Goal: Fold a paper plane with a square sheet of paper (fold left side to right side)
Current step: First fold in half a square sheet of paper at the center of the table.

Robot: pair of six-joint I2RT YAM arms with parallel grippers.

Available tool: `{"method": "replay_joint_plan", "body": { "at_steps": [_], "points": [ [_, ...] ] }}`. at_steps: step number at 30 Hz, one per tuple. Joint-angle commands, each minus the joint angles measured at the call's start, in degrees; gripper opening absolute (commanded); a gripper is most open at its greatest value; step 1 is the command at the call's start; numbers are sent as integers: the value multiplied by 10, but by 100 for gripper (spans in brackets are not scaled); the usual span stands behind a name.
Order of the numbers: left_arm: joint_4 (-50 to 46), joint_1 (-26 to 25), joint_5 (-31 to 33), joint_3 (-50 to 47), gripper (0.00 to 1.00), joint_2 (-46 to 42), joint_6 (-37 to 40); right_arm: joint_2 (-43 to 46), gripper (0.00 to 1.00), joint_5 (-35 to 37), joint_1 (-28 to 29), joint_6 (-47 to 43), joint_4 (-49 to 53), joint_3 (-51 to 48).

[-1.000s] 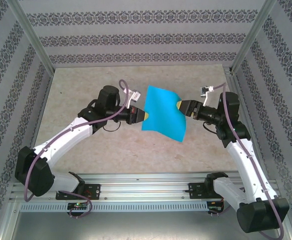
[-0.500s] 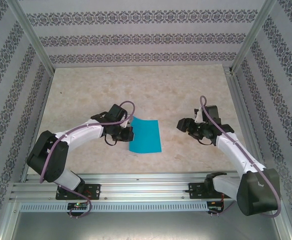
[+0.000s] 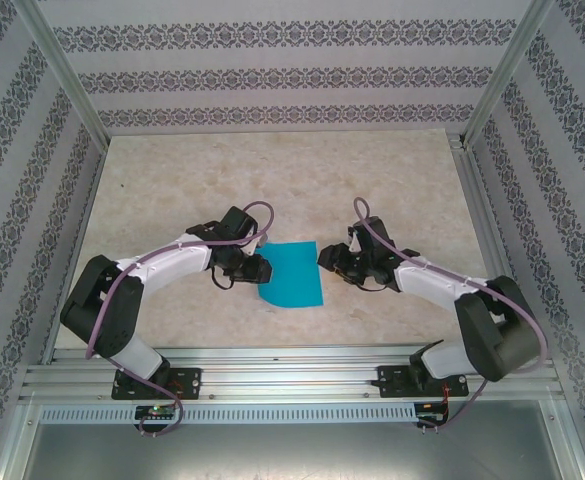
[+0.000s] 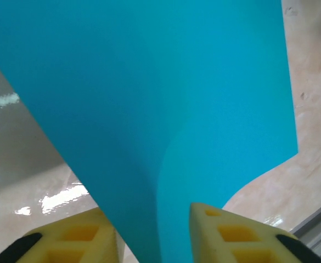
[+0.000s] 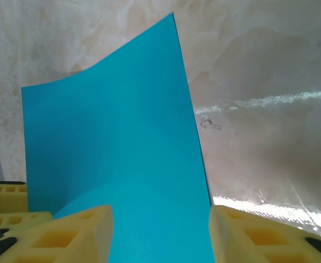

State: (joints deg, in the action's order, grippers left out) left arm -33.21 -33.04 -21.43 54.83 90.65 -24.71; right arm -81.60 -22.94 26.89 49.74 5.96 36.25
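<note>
Paper (image 3: pixel 292 272) lies unfolded on the table (image 3: pixel 272 170). Left gripper (image 3: pixel 260 270) and right gripper (image 3: pixel 328 257) straddle its side edges, jaws parted, holding nothing; align the edges before pressing the crease.

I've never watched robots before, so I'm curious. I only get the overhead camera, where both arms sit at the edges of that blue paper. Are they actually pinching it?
Observer: Not on the left. The left wrist camera shows the left jaws standing apart, with the paper running loosely between them in a soft curve.
Visitor: And the other arm?
Observer: The right jaws are open too. In the right wrist camera the paper's near edge reaches in between them, and the paper fills the gap from side to side.
</note>
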Motion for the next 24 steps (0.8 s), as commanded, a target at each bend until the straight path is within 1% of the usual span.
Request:
{"method": "replay_joint_plan", "body": {
  "at_steps": [1,5,10,15,18,24],
  "points": [
    [32,2,-34,15,46,-12,-6,-32,49,17,17,21,-46,24],
    [71,2,-68,13,51,-15,-18,-58,50,10,26,33,-79,24],
    [110,2,-97,14,55,-8,-30,-78,51,-20,26,58,-130,27],
    [130,3,-107,15,52,3,-38,-81,50,-41,21,65,-164,22],
    [125,2,-106,18,51,11,-33,-97,50,-76,14,82,-204,23],
    [131,2,-106,12,46,24,-33,-148,50,-132,23,117,-271,52]
  ]
}}
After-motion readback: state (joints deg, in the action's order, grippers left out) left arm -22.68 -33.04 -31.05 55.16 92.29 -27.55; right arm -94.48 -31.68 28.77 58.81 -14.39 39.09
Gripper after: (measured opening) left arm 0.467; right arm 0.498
